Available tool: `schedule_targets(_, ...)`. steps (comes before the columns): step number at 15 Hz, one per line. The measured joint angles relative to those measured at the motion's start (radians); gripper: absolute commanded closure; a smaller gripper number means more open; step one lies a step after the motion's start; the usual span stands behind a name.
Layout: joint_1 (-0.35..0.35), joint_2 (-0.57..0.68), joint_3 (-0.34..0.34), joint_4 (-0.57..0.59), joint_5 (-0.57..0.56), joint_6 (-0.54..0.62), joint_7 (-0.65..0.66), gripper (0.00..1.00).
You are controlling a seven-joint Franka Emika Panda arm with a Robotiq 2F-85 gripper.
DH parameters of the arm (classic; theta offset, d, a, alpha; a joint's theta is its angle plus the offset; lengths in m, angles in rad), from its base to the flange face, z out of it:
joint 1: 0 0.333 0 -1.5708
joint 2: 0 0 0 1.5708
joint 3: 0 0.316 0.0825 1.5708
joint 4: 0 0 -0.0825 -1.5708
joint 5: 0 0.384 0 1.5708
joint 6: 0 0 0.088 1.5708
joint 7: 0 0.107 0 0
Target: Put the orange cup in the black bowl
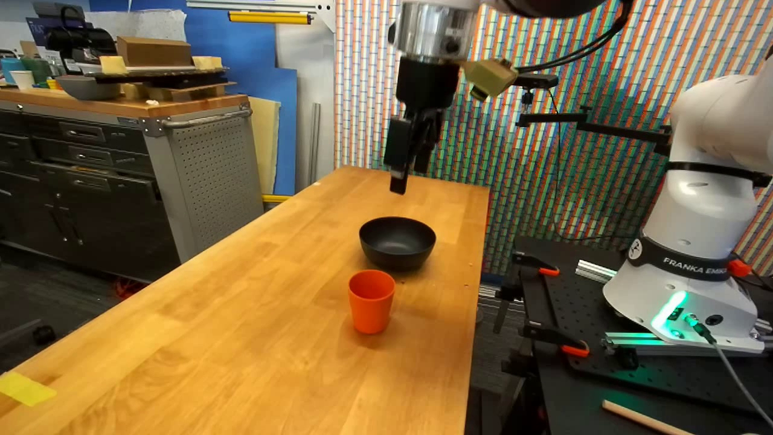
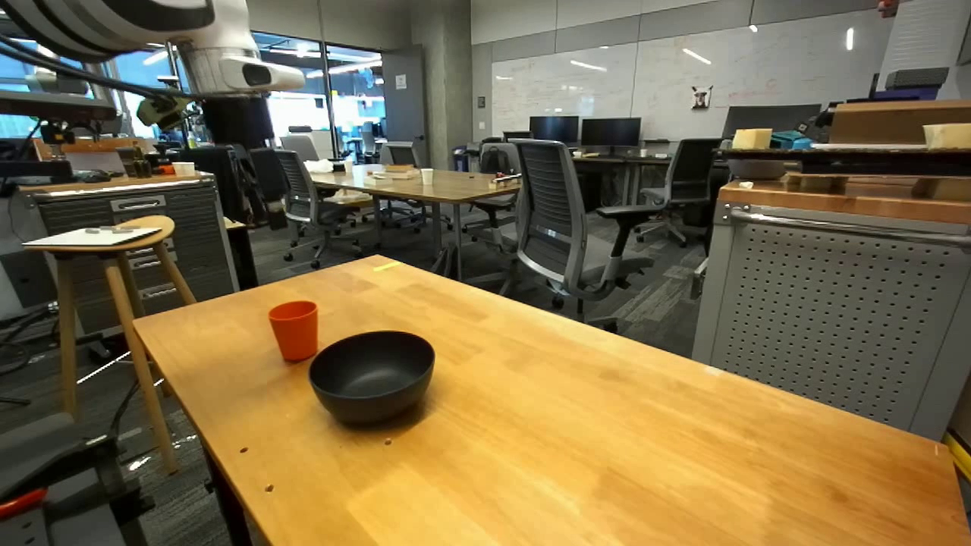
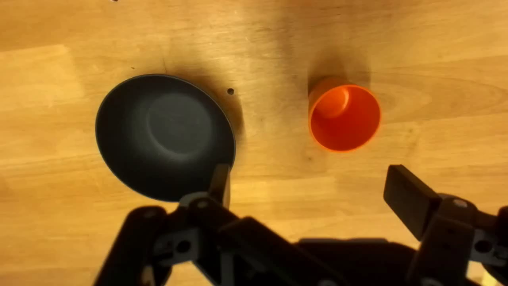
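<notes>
Pincer (image 3: 311, 184): black, hanging in the air, its two fingers (image 3: 410, 202) spread wide, with the wooden tabletop (image 3: 317, 210) showing through the gap in the wrist view.
Orange cup (image 3: 345, 119): upright on the tabletop, mouth up, below the pincer and apart from it; in the wrist view it shows just beyond the gap, closer to the finger on the right.
Black bowl (image 3: 178, 123): also upright on the tabletop, below the pincer and apart from it; in the wrist view the finger on the left overlaps its rim, and in an exterior view the pincer (image 1: 409, 176) hangs above it.
Cup to bowl: near each other but not touching, both lower than the pincer, a small dark hole (image 3: 230, 91) in the wood just beside the bowl, on the cup's side.
Arm (image 1: 706, 202): white, bearing the pincer on a shiny metal wrist section (image 1: 432, 30); its base (image 1: 694, 290), with a green light, stands to the pincer's right in an exterior view.
Cabinet (image 1: 211, 157): grey with a perforated side, well apart from the pincer, to its left in an exterior view.
Yellow tape (image 1: 26, 388): flat at the tabletop's edge, well apart from the pincer.
</notes>
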Motion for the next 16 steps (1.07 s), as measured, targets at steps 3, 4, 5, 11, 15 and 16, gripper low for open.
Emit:
schedule_targets(3, -0.006, 0.179, -0.035, 0.048, -0.027, 0.049, 0.001, 0.00)
schedule_targets(4, -0.004, 0.236, -0.048, 0.074, -0.027, 0.062, 0.000, 0.00)
schedule_targets(5, 0.000, 0.291, -0.062, 0.105, -0.027, 0.070, -0.002, 0.00)
schedule_targets(11, 0.031, 0.543, -0.120, 0.283, 0.070, 0.071, -0.063, 0.00)
schedule_targets(15, 0.038, 0.616, -0.132, 0.359, 0.145, 0.031, -0.082, 0.00)
schedule_targets(16, 0.047, 0.616, -0.137, 0.376, 0.145, 0.019, -0.080, 0.00)
